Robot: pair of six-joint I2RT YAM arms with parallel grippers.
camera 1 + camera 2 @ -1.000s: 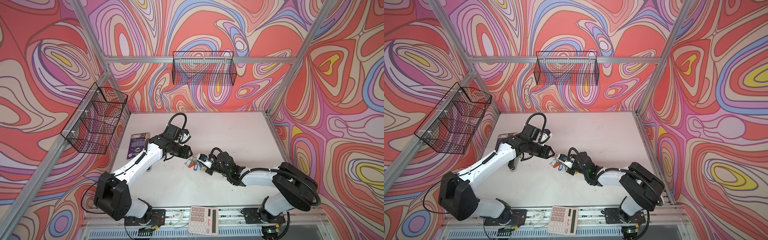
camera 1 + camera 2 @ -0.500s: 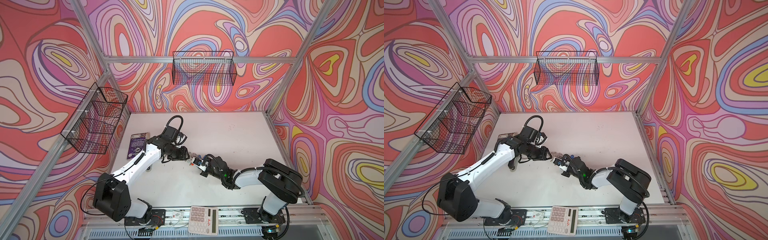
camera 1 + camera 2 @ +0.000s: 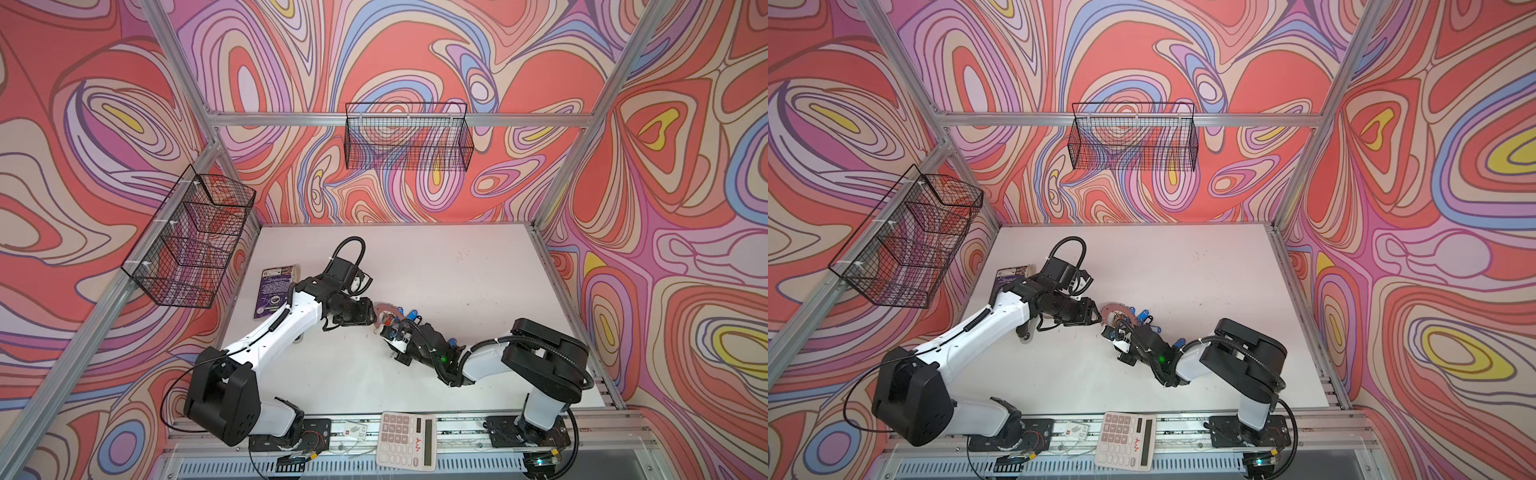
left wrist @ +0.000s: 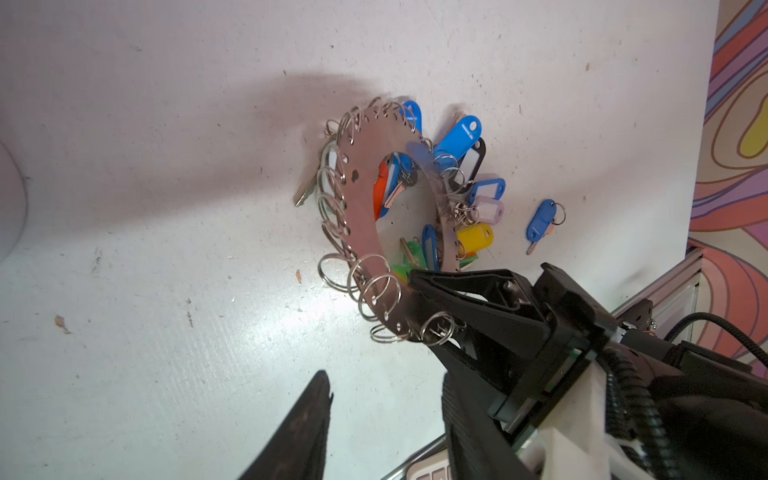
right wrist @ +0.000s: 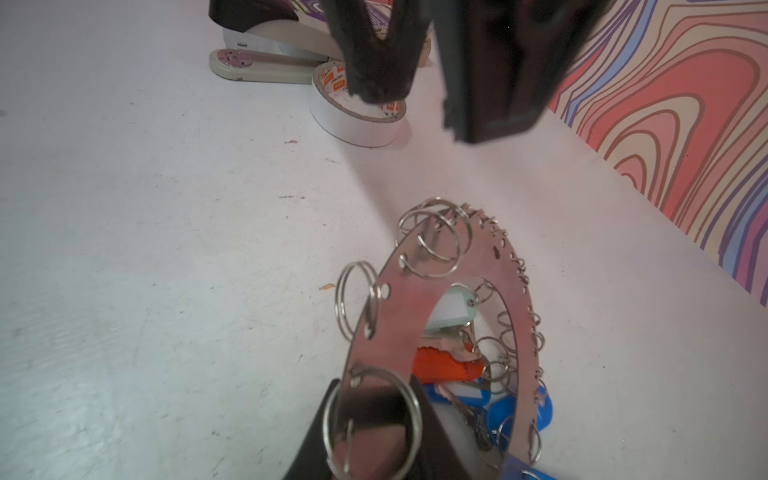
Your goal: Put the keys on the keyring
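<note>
The keyring (image 4: 365, 208) is a flat grey disc with small split rings around its rim, tilted up off the white table (image 3: 457, 270). My right gripper (image 4: 419, 307) is slightly open around its near rim, as the right wrist view also shows (image 5: 374, 415). Several keys (image 4: 459, 137) with blue, yellow, green, black and red tags lie under and behind the disc. One blue-tagged key (image 4: 540, 220) lies apart. My left gripper (image 4: 384, 374) is open and empty, just left of the keyring (image 3: 384, 309) in both top views.
A white tape roll (image 5: 357, 120) and a stapler (image 5: 266, 62) lie behind the left gripper. A purple box (image 3: 274, 291) sits at the table's left edge and a calculator (image 3: 407, 440) on the front rail. Wire baskets (image 3: 407, 141) hang on the walls.
My right gripper has lowered the keyring toward the table and is now opening. The left gripper has shifted slightly nearer and stays open.
</note>
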